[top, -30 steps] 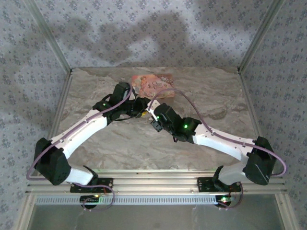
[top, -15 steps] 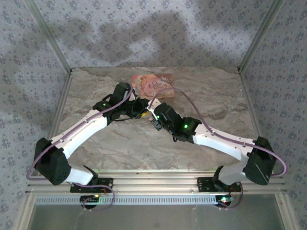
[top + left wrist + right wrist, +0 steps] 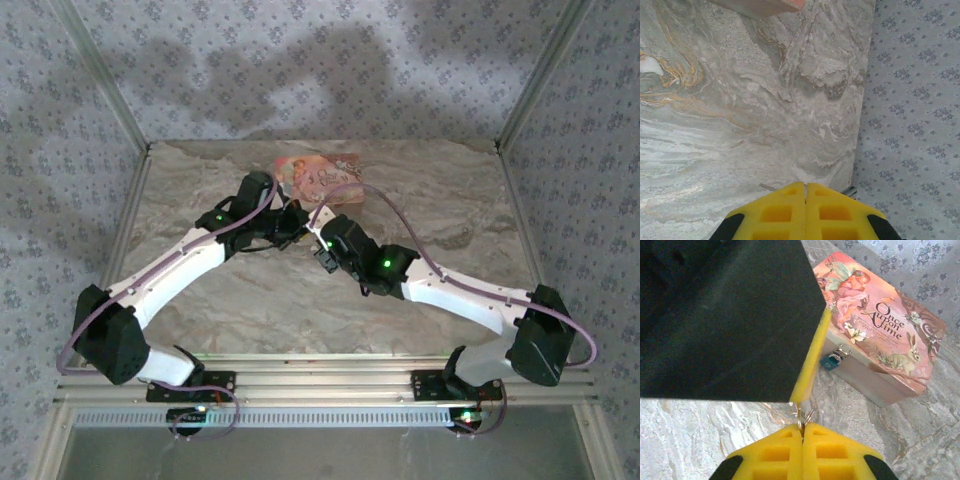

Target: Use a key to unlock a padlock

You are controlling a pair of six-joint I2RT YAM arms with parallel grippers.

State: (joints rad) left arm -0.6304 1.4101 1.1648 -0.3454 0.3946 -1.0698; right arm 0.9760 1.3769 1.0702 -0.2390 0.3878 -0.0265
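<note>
The padlock (image 3: pixel 829 362) is a tiny teal body with a metal shackle, hanging from the latch on the front of the pink printed box (image 3: pixel 880 335). My right gripper (image 3: pixel 802 425) is shut on the key (image 3: pixel 799 413), whose ring pokes out beside the pad tips. The key's other end runs up into the yellow pad (image 3: pixel 812 357) of my left gripper, which crosses just above it. In the left wrist view my left gripper (image 3: pixel 805 185) is shut, with thin metal slivers showing on either side of the tips. Both grippers (image 3: pixel 297 228) (image 3: pixel 318 252) meet just in front of the box (image 3: pixel 318 175).
The marble tabletop (image 3: pixel 740 110) ends at a patterned wall (image 3: pixel 915 100) on the right of the left wrist view. A corner of the pink box (image 3: pixel 765 5) shows at the top. Metal frame posts (image 3: pixel 110 90) border the table.
My left gripper's pads have closed together onto the key's end. Both arms have stayed almost where they were, in front of the box.
</note>
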